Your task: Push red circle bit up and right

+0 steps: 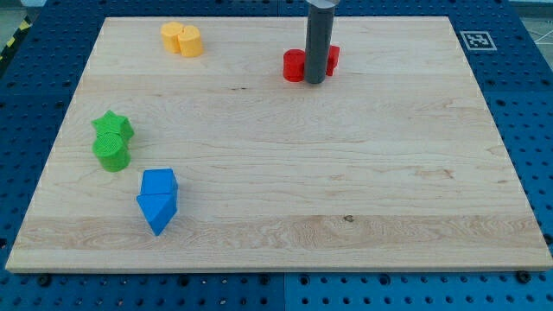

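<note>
Blue blocks (158, 200) lie low-left; my tip (314, 82) touches red circle (295, 66).

My tip (314, 82) is sitting between two blocks (295, 66) (332, 59) near the board's (346, 173) top; three more pairs are lying along the view's left.

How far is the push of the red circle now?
Done: my tip has reached the red blocks at the wooden board's top, between two red pieces. In hand: it stands beside the red circle block, apparently touching. Left: whether the circle has gone up and right cannot be judged from this picture.
</note>
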{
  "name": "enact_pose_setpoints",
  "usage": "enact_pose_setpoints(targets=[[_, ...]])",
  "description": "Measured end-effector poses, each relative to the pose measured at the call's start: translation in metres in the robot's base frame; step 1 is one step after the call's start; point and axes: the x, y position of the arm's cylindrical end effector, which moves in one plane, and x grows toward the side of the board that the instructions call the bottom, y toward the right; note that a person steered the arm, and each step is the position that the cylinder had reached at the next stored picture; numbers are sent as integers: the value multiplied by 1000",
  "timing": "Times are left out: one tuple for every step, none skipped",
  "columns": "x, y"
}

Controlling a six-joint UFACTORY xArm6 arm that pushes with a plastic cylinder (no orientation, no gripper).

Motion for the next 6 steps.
enact_pose_setpoints(targets=[[4, 6], [34, 16], [42, -8], [21, -30], [6, -24], [-5, -23]])
